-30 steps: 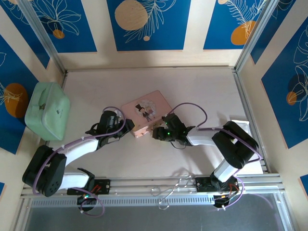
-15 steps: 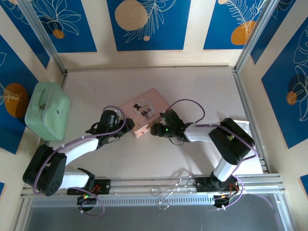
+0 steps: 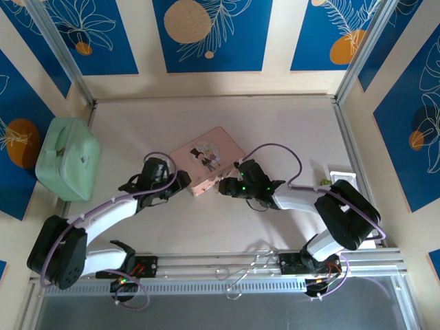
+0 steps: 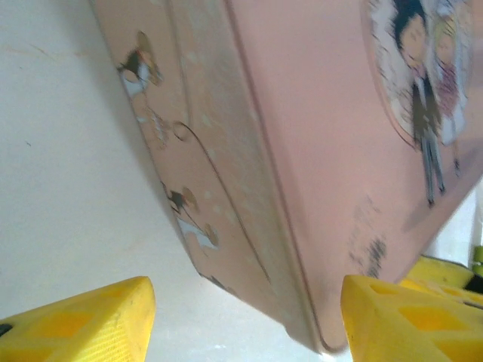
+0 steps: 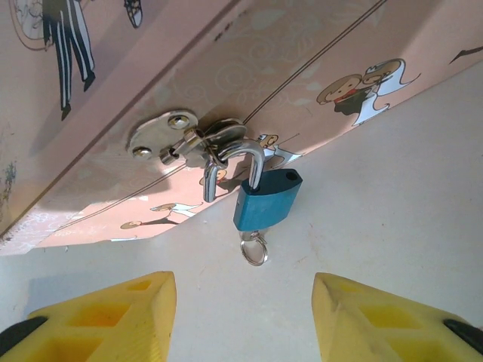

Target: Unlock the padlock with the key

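Note:
The padlock [image 5: 266,200] has a small blue body and hangs by its silvery shackle [image 5: 240,158] from the hasp [image 5: 170,136] on the pink picture box [image 5: 151,68]. One shackle leg stands free of the body, whose empty hole shows. The key sits in the bottom of the lock, its ring [image 5: 254,249] dangling. My right gripper [image 5: 241,317] is open just in front of the lock, not touching it. My left gripper [image 4: 245,324] is open around the near corner of the pink box [image 4: 317,151]. From above, both grippers meet the box [image 3: 208,159] at its front edge.
A mint-green case [image 3: 67,158] lies at the left wall. A white block [image 3: 342,180] sits by the right wall. Wire hooks [image 3: 247,271] hang on the front rail. Bare tabletop [image 3: 275,130] stretches behind the box.
The right arm's elbow swung outward to the right while its gripper stayed by the box front. The left gripper edged a little away from the box corner.

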Available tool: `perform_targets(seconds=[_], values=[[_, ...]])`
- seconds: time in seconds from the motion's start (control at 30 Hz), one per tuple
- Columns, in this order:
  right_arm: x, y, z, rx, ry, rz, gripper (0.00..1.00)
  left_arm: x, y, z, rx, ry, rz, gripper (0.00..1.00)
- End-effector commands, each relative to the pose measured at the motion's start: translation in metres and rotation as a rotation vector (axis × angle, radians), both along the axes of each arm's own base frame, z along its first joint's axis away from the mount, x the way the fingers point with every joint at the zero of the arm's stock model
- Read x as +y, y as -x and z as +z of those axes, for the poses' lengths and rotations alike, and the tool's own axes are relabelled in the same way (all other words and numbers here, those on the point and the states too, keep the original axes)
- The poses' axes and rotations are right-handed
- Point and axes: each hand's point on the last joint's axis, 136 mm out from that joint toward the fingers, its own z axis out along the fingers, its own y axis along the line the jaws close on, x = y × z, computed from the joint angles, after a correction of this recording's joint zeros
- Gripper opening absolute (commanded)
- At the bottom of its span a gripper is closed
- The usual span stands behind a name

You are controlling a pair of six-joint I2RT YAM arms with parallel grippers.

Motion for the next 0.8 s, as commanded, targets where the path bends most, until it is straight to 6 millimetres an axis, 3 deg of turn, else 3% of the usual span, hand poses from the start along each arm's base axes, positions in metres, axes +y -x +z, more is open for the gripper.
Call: perform_targets(seconds=[0.0, 0.23, 0.5, 0.77], values=[[-0.005, -0.002, 0.005, -0.010, -0.025, -0.022, 0.51, -0.005, 0.003, 0.010, -0.010, -0.007, 0.031, 0.67], [0.003, -0.004, -0.002, 0.013, -0.046, 0.005, 0.50, -0.024, -0.003, 0.012, -0.008, 0.013, 0.022, 0.66], [0.010, -0.013, -0.019, 0.031, -0.008, 0.025, 0.47, -0.014, -0.002, -0.002, 0.029, -0.043, 0.056, 0.58], [0.017, -0.022, -0.017, -0.004, -0.015, 0.047, 0.46, -0.009, 0.002, -0.010, 0.047, -0.058, 0.048, 0.56]])
